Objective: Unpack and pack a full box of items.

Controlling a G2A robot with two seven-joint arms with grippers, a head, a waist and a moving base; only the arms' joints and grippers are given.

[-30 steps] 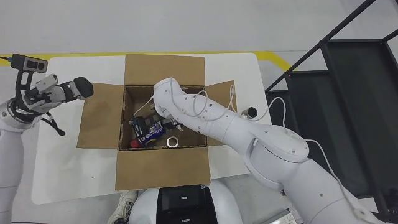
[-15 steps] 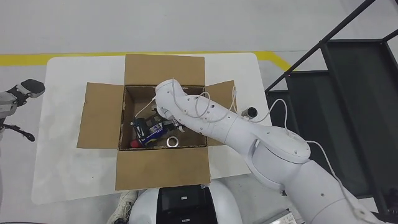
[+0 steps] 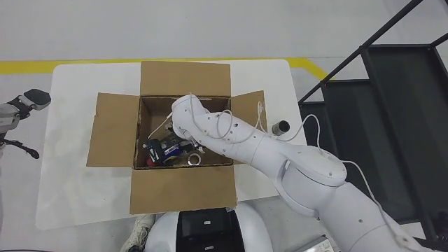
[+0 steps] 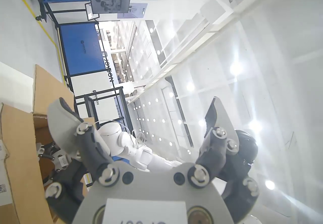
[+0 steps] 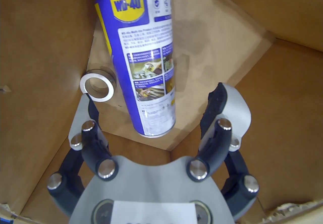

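The right gripper (image 5: 151,96) holds its fingers wide apart inside the cardboard box (image 5: 37,33), flanking the bottom end of a blue spray can (image 5: 141,58) lying beside a metal ring (image 5: 97,85). The left gripper (image 4: 136,106), likewise spread and empty, hangs beyond the left edge of the table (image 3: 70,182).

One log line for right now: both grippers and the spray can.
right gripper open inside box, facing spray can, not gripped | metal ring beside can on box floor | left gripper open, empty
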